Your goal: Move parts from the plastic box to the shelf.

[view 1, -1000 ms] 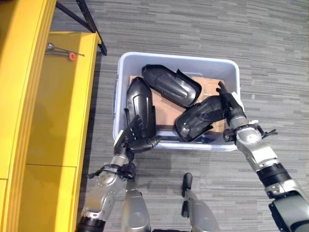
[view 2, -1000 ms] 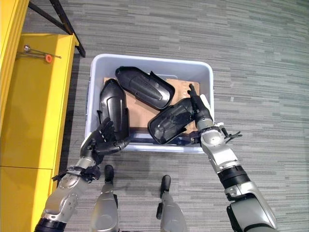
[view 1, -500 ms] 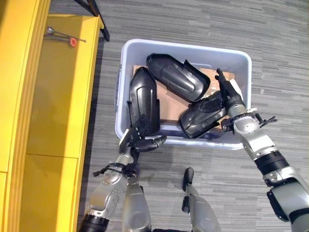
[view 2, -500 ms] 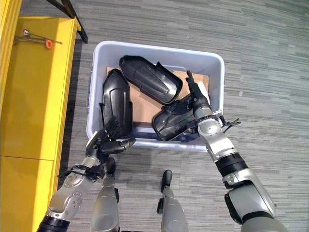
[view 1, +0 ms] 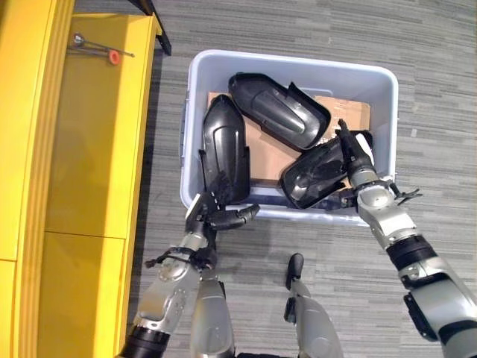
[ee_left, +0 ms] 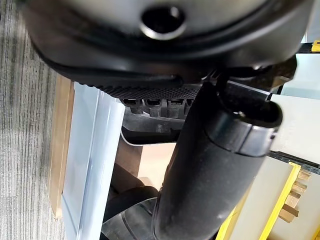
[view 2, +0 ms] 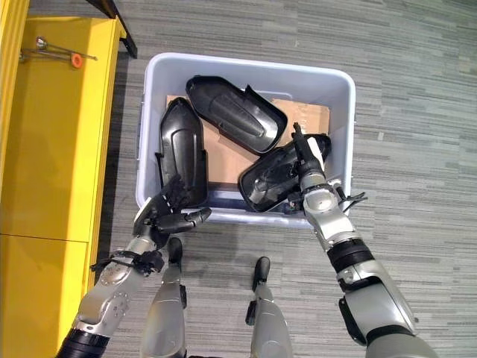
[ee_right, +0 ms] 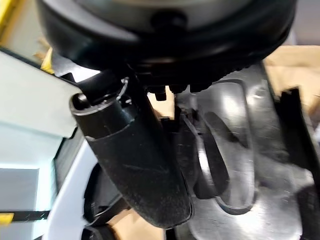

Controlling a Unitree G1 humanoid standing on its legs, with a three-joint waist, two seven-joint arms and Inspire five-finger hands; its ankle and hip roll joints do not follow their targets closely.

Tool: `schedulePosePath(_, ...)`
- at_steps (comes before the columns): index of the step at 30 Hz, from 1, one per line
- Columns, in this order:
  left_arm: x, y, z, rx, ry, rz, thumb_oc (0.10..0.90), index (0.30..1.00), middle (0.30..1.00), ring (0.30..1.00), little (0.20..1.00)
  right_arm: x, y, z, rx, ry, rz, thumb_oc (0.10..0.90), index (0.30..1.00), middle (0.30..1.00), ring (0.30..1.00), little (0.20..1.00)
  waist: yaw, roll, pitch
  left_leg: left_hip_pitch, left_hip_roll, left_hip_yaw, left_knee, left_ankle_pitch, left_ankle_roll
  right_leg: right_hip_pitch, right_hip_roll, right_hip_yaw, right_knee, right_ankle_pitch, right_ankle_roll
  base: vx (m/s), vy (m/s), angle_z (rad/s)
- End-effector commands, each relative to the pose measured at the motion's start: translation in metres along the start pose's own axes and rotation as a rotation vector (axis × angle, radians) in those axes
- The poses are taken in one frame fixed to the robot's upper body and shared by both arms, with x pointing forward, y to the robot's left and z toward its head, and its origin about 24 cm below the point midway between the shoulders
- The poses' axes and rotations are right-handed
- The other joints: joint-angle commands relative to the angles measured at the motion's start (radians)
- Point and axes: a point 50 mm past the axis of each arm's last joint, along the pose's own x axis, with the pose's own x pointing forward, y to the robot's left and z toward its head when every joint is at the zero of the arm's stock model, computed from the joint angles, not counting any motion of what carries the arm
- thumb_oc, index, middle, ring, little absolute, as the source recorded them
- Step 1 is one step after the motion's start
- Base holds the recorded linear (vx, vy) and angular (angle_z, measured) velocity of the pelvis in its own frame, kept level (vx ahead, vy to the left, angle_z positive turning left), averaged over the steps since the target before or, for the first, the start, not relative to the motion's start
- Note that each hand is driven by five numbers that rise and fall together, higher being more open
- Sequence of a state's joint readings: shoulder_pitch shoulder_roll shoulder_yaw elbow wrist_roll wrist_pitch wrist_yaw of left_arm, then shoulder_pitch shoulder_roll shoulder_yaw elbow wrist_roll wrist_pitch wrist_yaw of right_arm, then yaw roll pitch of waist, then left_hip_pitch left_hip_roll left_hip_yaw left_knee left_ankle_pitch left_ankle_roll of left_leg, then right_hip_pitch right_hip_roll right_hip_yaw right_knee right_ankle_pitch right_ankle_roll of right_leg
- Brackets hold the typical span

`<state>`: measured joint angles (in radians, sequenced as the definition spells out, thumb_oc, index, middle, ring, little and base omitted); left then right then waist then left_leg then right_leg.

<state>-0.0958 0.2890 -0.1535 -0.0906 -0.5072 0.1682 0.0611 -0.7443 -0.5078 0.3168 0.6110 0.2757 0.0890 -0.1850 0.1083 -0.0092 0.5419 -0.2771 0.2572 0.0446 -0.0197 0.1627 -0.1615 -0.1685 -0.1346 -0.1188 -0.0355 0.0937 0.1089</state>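
Observation:
A pale plastic box (view 1: 298, 61) stands on the carpet with three black moulded parts on a cardboard sheet (view 1: 268, 153). One part (view 1: 225, 145) lies along the left wall, one (view 1: 279, 110) across the back, one (view 1: 317, 175) at the near right corner. My left hand (view 1: 212, 215) is at the box's near left rim, open, its fingers spread against the left part's near end and its thumb (ee_left: 210, 165) sticking out. The right hand (view 1: 356, 160) lies open with straight fingers along the right part's outer end (ee_right: 240, 165).
The yellow shelf (view 1: 89, 149) runs along the left side, close to the box. A thin metal tool with a red cap (view 1: 100, 51) lies on its far end. A black stand leg (view 1: 160, 37) reaches the floor behind the shelf corner.
The whole view has shifted, so the camera has moved. The left hand keeps its place at the box, the right hand has moved down; the left thumb now points further out along the near rim.

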Motion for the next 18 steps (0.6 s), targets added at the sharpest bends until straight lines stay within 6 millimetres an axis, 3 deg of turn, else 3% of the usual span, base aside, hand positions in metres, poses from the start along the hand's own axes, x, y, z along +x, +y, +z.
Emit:
schedulePosePath(1, -0.008, -0.024, 0.020, -0.106, -0.142, -0.084, 0.900, 1.000, 1.000, 1.000, 1.000, 0.008, -0.030, 0.056, 0.046, -0.219, -0.110, 0.900, 1.000, 1.000, 1.000, 1.000, -0.017, 0.040, -0.022, 0.043, 0.071, -0.033, 0.055, -0.054, 0.052, -0.060, -0.106, 0.009, 0.120, 0.036, -0.071, 0.00, 0.000, 0.00)
schedulePosePath(11, -0.008, -0.029, 0.017, -0.115, -0.127, -0.108, 0.900, 1.000, 1.000, 1.000, 1.000, 0.010, -0.019, 0.030, 0.042, -0.122, -0.077, 0.900, 1.000, 1.000, 1.000, 1.000, -0.011, 0.062, -0.022, 0.012, 0.069, -0.042, 0.061, -0.051, 0.053, -0.089, -0.113, 0.005, 0.132, 0.035, -0.073, 0.00, 0.000, 0.00)
schedulePosePath(18, -0.010, -0.033, 0.015, -0.120, -0.121, -0.127, 0.900, 1.000, 1.000, 1.000, 1.000, 0.021, -0.038, 0.028, -0.007, -0.054, -0.141, 0.900, 1.000, 1.000, 1.000, 1.000, 0.000, 0.087, -0.022, -0.039, 0.071, -0.055, 0.079, -0.050, 0.054, -0.135, -0.116, 0.005, 0.156, 0.035, -0.073, 0.00, 0.001, 0.05)
